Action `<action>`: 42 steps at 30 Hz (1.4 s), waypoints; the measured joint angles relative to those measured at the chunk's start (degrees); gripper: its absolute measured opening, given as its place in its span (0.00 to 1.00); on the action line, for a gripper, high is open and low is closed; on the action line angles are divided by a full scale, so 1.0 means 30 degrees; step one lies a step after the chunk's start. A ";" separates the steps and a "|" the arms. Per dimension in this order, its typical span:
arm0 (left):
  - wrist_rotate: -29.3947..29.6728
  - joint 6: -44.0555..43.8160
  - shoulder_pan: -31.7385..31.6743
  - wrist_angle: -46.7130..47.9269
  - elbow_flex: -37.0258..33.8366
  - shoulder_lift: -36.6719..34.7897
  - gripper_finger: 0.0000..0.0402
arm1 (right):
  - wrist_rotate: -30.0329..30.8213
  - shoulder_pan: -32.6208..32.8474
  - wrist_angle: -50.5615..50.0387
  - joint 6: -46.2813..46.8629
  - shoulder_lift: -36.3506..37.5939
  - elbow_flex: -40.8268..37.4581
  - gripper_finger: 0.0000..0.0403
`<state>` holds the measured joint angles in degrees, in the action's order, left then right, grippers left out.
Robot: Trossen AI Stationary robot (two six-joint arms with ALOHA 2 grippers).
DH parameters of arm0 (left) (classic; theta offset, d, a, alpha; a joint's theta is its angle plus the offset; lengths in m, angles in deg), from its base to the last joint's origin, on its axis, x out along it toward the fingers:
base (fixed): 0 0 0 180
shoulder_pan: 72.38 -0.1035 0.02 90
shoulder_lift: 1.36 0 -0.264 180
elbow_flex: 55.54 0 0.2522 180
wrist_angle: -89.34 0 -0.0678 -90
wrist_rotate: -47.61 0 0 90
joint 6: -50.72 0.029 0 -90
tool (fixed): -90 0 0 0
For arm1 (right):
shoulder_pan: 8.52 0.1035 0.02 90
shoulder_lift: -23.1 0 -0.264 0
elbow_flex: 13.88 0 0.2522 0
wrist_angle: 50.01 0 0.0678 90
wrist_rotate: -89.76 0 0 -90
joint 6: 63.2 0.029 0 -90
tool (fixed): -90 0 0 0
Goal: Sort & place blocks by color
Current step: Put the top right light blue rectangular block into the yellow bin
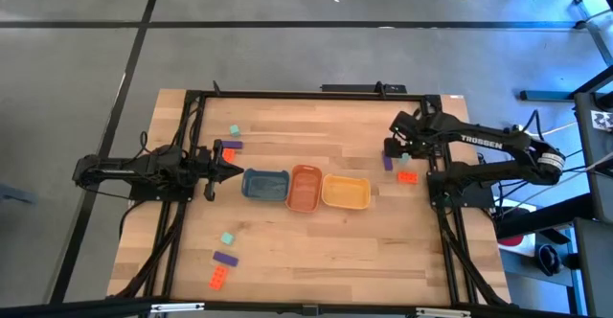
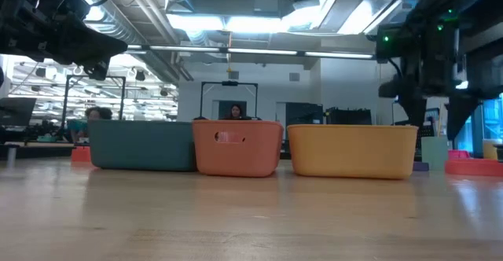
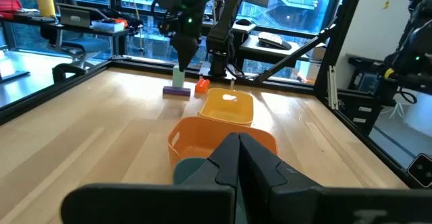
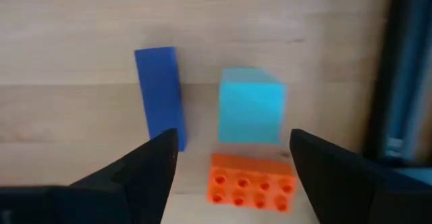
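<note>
Hovering over a cluster of three blocks near the right edge of the worktop [image 1: 316,237], the right gripper [image 1: 400,148] has its jaws spread wide and holds nothing. Right wrist view: a purple block [image 4: 159,96], showing blue here, lies just beside a mint green block [image 4: 249,114], with an orange-red block [image 4: 250,179] just in front of the mint one; the orange-red block lies between the two dark fingers [image 4: 142,170], studs up, and touches neither.

High view, same cluster: purple, mint, then orange-red, all close together, beyond the yellow tray's far right corner.

Left gripper [image 1: 233,170] is held well up at the left end of the tray row, jaws pressed together, empty, tips pointing at the blue tray [image 1: 264,185].

Three trays in a row mid-worktop, touching or nearly so: blue, orange tray [image 1: 305,188], yellow tray [image 1: 346,192]. Whether anything lies inside them cannot be told from the low view; from above they look bare.

Other blocks, left side:
- far left: a small mint block [image 1: 234,129] and an orange-red and purple pair [image 1: 229,146] just beside the left gripper.
- near left: mint block [image 1: 227,238], purple block [image 1: 225,259], orange-red block [image 1: 218,279], loosely in a line, apart from each other.

People show in the room behind, low view.
</note>
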<state>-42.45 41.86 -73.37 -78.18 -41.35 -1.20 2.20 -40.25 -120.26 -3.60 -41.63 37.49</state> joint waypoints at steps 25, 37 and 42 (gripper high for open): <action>0.0001 0.0002 0.0002 0.0000 0.0000 -0.0006 0.00 | 0.2193 -0.0027 0.2982 0.0612 0.0007 -0.2077 0.55; 0.0001 0.0004 0.0003 0.0000 0.0000 0.0001 0.00 | 0.1882 -0.0027 0.1495 -0.0799 0.0947 -0.1332 0.34; -0.0001 0.0004 0.0002 0.0000 0.0000 -0.0001 0.00 | 0.2790 0.0469 -0.0423 -0.3106 0.3072 0.1408 0.34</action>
<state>-42.45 41.87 -73.36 -78.18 -41.35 -1.20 10.57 -38.84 -121.53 -12.92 -32.42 41.71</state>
